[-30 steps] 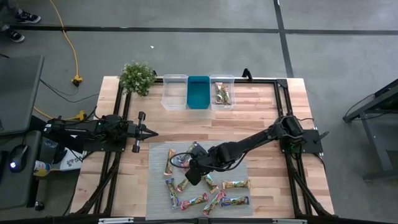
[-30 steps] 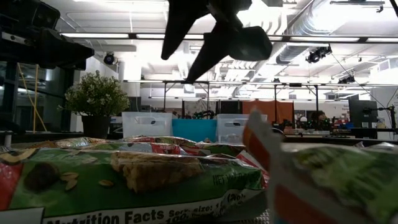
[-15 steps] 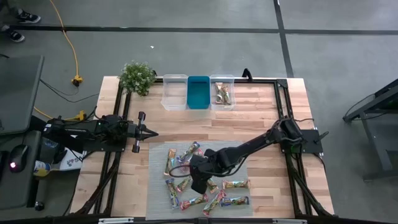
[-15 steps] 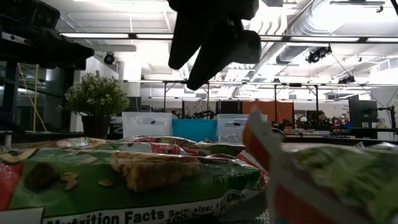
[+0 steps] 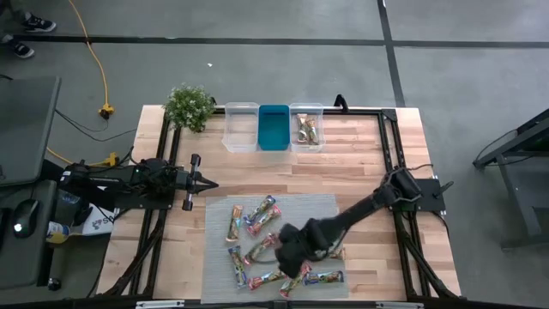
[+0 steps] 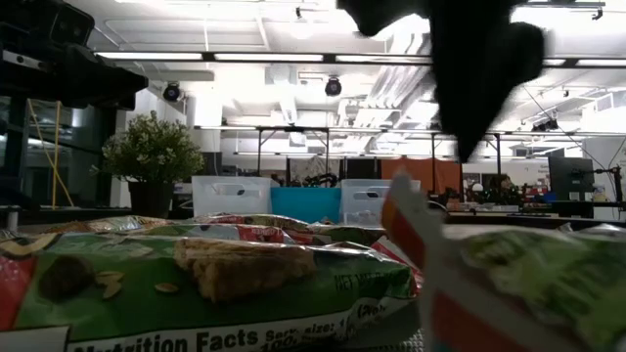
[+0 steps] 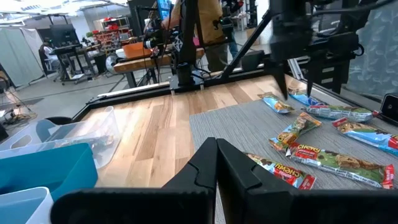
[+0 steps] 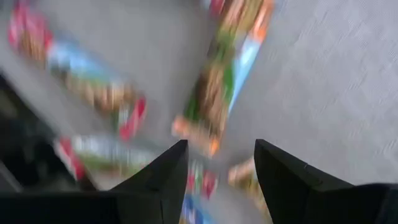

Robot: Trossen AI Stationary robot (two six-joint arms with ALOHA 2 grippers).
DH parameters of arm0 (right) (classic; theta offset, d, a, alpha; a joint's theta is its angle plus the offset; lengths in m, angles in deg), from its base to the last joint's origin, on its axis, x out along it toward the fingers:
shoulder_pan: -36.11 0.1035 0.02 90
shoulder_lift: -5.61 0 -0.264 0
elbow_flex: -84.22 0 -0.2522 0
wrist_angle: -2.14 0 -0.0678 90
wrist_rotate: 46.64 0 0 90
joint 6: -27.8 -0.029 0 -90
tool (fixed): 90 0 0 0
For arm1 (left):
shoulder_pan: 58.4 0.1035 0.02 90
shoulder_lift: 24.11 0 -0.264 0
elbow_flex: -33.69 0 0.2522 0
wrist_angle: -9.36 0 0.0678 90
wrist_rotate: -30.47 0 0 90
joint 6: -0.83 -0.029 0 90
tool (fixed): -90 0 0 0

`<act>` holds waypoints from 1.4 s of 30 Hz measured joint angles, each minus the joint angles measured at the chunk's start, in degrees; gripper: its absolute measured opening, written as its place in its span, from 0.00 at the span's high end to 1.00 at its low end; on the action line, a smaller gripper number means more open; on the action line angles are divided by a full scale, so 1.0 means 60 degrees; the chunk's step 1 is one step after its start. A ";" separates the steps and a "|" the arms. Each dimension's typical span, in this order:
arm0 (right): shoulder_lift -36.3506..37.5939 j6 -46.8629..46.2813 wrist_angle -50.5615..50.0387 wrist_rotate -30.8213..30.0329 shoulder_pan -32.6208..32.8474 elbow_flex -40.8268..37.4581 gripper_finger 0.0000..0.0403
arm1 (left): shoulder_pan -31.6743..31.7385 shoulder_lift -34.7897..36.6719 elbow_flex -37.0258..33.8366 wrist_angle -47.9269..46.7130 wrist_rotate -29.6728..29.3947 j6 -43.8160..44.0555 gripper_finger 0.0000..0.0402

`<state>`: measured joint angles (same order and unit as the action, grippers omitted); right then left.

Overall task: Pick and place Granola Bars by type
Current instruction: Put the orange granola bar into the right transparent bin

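Several granola bars with shiny red, green and blue wrappers (image 5: pixel 262 212) lie scattered flat on a grey mat (image 5: pixel 317 210). They also show in the left wrist view (image 7: pixel 323 158) and, up close, in the low view (image 6: pixel 225 274). My right gripper (image 5: pixel 290 255) hangs over the mat's near middle, pointing steeply down. It is open, with blurred bars (image 8: pixel 217 99) below its fingers, and it holds nothing. My left gripper (image 5: pixel 208 184) waits shut and level at the table's left, beside the mat's far left corner.
Three bins stand in a row at the far edge: a clear one (image 5: pixel 241 127), a teal one (image 5: pixel 274 127) and a clear one holding a few bars (image 5: pixel 306 129). A potted plant (image 5: pixel 189 106) sits at the far left corner. Black frame rails run along both table sides.
My right gripper has swept across the mat toward the table's near and right edges, sinking a little and tipping more steeply downward. It has stayed open. The bars near the mat's far middle that it covered now show. No bar has moved.
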<state>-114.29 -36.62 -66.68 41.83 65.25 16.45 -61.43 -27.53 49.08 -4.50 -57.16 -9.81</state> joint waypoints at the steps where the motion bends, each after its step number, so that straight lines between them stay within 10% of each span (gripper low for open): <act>1: 0.0000 -0.0005 -0.0212 0.0144 0.0133 0.0000 0.58 | 0.0001 0.0000 0.0000 0.0000 0.0000 0.0003 1.00; 26: 0.0012 0.1972 -0.2385 -0.2836 0.2291 0.0004 0.58 | 0.0002 0.0000 0.0002 0.0000 0.0000 0.0000 1.00; 42: 0.0068 0.0055 -0.0227 -0.1263 0.1891 -0.2042 0.54 | 0.0004 0.0000 0.0003 0.0000 0.0000 0.0000 1.00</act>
<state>-113.88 -36.29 -68.04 34.25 76.60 4.20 -61.41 -27.53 49.10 -4.50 -57.16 -9.80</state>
